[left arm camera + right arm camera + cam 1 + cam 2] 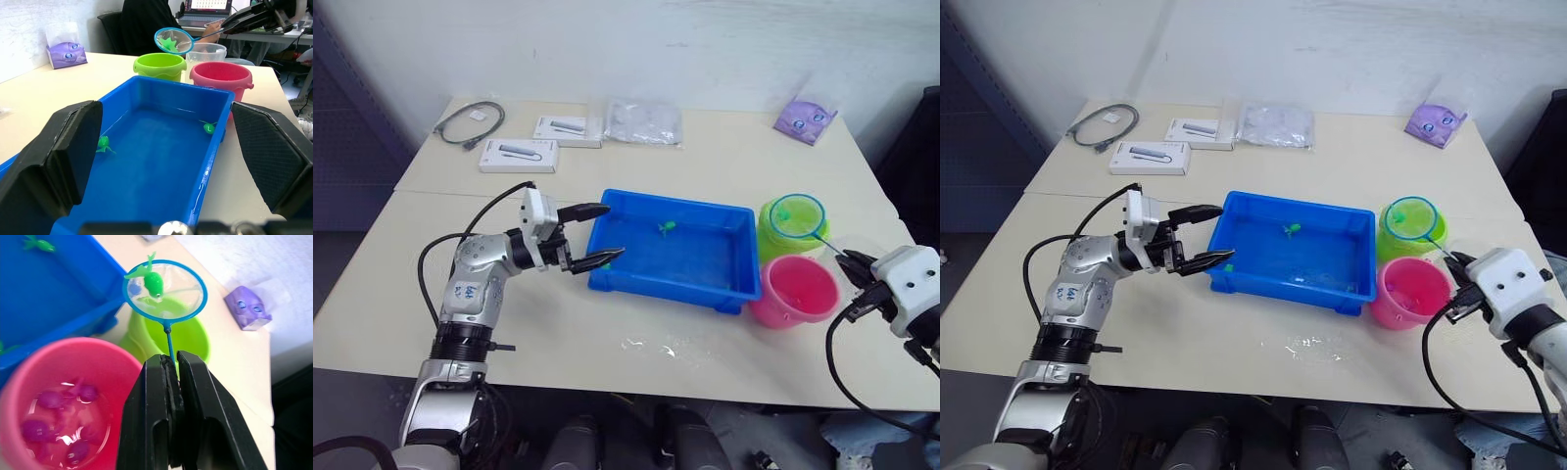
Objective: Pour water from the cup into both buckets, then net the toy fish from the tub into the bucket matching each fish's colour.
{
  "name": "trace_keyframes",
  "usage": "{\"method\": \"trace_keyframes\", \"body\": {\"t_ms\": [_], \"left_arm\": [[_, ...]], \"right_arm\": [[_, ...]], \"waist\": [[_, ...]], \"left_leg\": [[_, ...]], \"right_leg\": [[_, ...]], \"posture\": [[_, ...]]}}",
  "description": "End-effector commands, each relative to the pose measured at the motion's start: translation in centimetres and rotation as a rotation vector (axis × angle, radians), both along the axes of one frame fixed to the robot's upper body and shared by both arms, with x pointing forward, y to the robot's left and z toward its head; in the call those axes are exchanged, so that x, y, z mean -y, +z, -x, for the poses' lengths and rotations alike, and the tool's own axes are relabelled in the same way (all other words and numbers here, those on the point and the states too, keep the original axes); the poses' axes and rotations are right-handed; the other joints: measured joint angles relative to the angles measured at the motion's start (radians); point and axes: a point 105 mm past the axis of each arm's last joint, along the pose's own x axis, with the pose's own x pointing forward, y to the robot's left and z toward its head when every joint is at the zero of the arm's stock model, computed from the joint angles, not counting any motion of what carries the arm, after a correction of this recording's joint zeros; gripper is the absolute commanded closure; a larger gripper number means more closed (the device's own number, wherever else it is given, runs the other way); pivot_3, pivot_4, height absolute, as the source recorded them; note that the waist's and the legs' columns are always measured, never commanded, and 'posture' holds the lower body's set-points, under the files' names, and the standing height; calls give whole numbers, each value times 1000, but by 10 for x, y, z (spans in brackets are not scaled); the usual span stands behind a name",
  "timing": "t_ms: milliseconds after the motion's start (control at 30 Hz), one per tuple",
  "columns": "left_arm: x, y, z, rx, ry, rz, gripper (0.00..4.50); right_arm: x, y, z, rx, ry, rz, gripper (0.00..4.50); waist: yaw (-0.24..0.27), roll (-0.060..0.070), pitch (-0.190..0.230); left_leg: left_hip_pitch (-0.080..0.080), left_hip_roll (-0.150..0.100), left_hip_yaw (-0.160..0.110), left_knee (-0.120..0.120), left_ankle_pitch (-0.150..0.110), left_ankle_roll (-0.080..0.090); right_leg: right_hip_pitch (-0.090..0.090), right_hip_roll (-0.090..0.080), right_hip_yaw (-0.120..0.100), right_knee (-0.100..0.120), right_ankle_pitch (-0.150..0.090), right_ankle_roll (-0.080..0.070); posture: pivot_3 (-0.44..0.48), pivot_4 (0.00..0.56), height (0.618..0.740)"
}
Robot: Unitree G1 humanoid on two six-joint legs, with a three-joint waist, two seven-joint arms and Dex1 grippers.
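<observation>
round mesh net (165, 290) over glossy green bucket (188, 339).

Cable (470, 123), two boxes (519, 155) (568, 130), plastic bag (644, 121) — purple packet (806, 119).

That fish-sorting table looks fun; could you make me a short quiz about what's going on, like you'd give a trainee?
1. True or false: the net held over the green bucket carries a green fish.
2. Which gripper holds the net's handle?
A. the left gripper
B. the right gripper
3. Fill in: the fish in the pink bucket are ____ in colour.

Key:
1. True; the net hovers above the green bucket with one green fish in its mesh.
2. B; the left one sits open at the end of the blue tub.
3. Purple-pink; several lie in the water.
</observation>
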Motion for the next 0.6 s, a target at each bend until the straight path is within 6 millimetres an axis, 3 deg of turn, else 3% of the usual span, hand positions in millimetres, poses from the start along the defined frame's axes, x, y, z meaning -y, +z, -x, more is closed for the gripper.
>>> {"method": "trace_keyframes", "body": {"t_ms": [33,167,333,600], "left_arm": [[4,13,2,50,-10,10,11],[4,14,1,56,7,17,11],[8,17,2,60,5,23,11],[9,20,3,62,11,38,11]], "right_arm": [[17,12,-6,61,-52,72,4500],[35,23,-25,107,-137,235,4500],[36,25,-36,124,-80,599,4500],[34,23,-41,145,-4,770,4500]], "waist": [[0,0,0],[-2,0,0],[0,1,0],[-1,1,0]], "left_leg": [[0,0,0,0,0,0],[0,0,1,0,0,0],[0,0,1,0,0,0],[0,0,2,0,1,-1]], "right_leg": [[0,0,0,0,0,0],[0,0,1,0,0,0],[-1,0,1,1,0,0],[-1,0,1,1,0,0]], "posture": [[0,150,740],[0,150,740],[0,150,740],[0,150,740]]}}
